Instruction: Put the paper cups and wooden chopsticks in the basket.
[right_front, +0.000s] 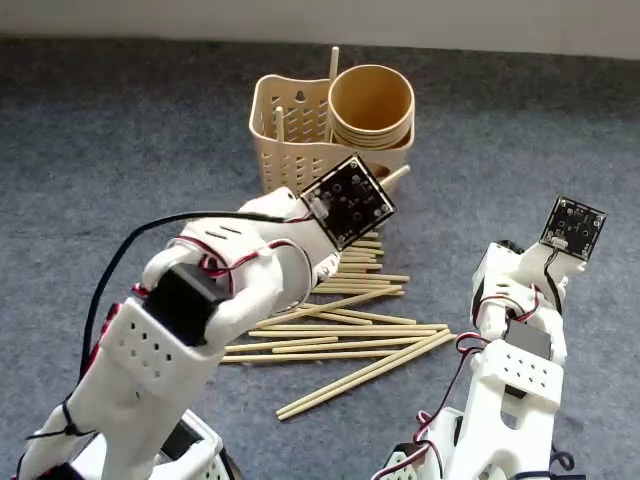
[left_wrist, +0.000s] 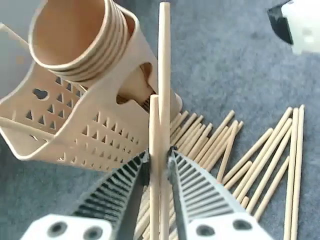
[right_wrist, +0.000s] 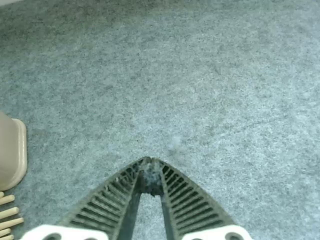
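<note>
I have two chopsticks (left_wrist: 164, 60) clamped side by side between the fingers of my left gripper (left_wrist: 159, 159), one reaching farther out than the other, both pointing past the rim of the basket (left_wrist: 75, 130). In the high view the basket (right_front: 290, 140) stands at upper centre, and my left arm (right_front: 200, 300) runs up from the lower left, with its wrist just in front of the basket. A stack of cups (right_front: 372, 105) sits in the basket's right-hand part, mouth up, and a single stick (right_front: 334, 70) stands upright just left of it. The loose chopsticks (right_front: 340, 330) lie scattered on the grey carpet (right_front: 120, 130) in the middle of the high view, below the basket and between my two arms. My right arm (right_front: 515, 340) is at the lower right, well apart from the basket, and my right gripper (right_wrist: 150, 172) has its fingers pressed together on nothing, over bare carpet.
</note>
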